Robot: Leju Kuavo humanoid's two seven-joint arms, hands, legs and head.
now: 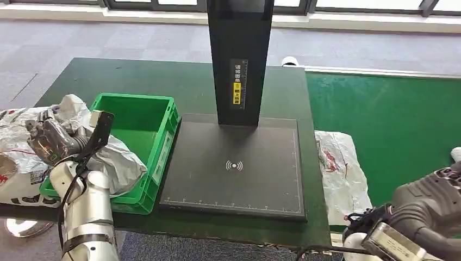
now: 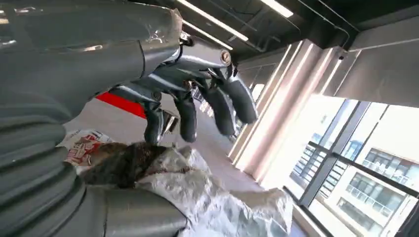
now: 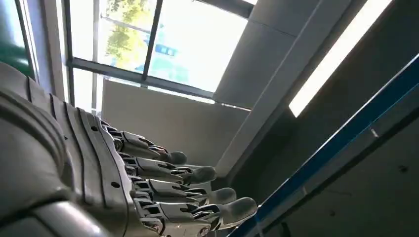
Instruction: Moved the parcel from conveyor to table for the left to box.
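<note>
A crumpled silver-grey parcel (image 1: 111,157) lies over the left wall of the green box (image 1: 166,136), partly inside it. My left hand (image 1: 49,138) hovers at the parcel's left end. In the left wrist view the fingers (image 2: 197,106) are spread above the parcel (image 2: 212,197), one fingertip close to its dark patch, and the thumb lies underneath without closing. A white parcel with red print (image 1: 337,168) lies at the conveyor's near left edge. My right hand (image 1: 435,193) is low at the right, beside the conveyor. Its fingers (image 3: 197,190) are stretched out with nothing in them.
A black scanner plate (image 1: 239,168) with a tall black column (image 1: 239,60) stands in the middle of the dark table (image 1: 163,76). The green conveyor belt (image 1: 391,119) runs to the right. More white bags (image 1: 16,136) are piled left of the box.
</note>
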